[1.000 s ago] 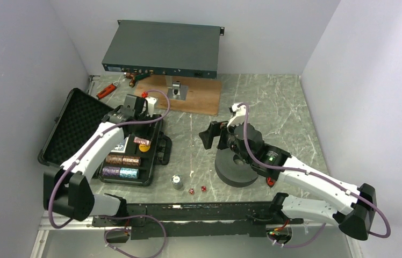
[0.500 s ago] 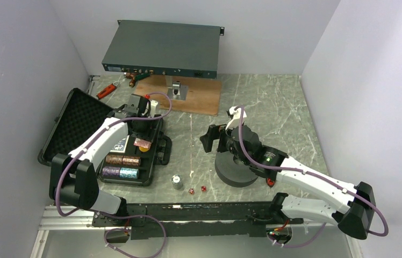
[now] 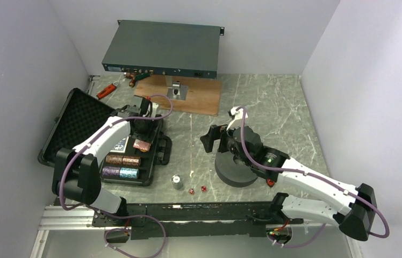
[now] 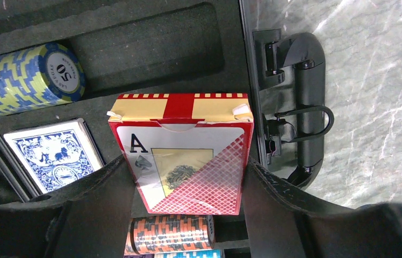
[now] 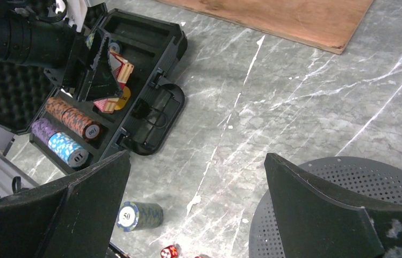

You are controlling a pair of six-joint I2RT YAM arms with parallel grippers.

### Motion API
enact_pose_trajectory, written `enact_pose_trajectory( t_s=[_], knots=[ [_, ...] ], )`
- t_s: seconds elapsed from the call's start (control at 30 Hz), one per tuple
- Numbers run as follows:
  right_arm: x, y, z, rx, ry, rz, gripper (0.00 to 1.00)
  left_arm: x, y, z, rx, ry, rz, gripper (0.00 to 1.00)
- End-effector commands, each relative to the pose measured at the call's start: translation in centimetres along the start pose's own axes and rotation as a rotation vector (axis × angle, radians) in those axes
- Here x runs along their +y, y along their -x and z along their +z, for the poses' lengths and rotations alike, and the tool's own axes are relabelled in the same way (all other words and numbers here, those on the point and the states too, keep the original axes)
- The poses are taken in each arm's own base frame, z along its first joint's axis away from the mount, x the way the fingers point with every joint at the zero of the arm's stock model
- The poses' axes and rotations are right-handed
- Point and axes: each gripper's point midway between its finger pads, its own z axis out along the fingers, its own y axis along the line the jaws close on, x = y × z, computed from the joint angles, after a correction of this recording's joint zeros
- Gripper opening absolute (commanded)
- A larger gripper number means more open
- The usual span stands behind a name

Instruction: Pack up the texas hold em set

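The card box [image 4: 185, 156] is red, with a white face and red crosshatching. The loose deck [image 4: 54, 153] shows a blue-and-white pattern. The yellow-and-blue chips [image 4: 24, 80] and the orange-and-black chips [image 4: 169, 234] are striped. The worktop [image 4: 360, 80] is grey-green with white veins.

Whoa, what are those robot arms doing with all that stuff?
They are packing a poker set. The left gripper has its jaws shut on a red card deck box, holding it over the open black case, where chip stacks and a blue-backed deck lie. The right gripper hangs open above the table near a grey foam ring. A loose chip stack and two red dice lie outside the case.
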Motion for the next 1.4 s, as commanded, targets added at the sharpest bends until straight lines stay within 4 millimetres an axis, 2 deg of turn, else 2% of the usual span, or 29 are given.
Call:
enact_pose_trajectory(
  t_s=[0.0,0.3,0.47,0.83,1.37],
  knots=[
    [1.6,2.1,0.6,-0.053,0.046,0.006,1.00,0.0,1.5,0.0,-0.040,0.004,-0.038,0.00],
    [1.8,1.4,1.0,-0.038,0.050,0.062,1.00,-0.9,0.7,0.9,0.029,-0.032,-0.067,0.00],
    [2.3,1.2,1.2,-0.034,0.073,0.088,1.00,-0.6,-0.1,1.6,0.081,-0.010,-0.071,0.00],
    [3.0,1.6,1.4,-0.036,0.097,0.085,1.00,0.3,-1.1,1.4,0.108,0.045,-0.079,0.00],
    [2.6,0.6,1.2,-0.011,0.094,0.098,1.00,-0.5,-3.5,1.7,0.200,0.047,-0.077,0.00]
  ],
)
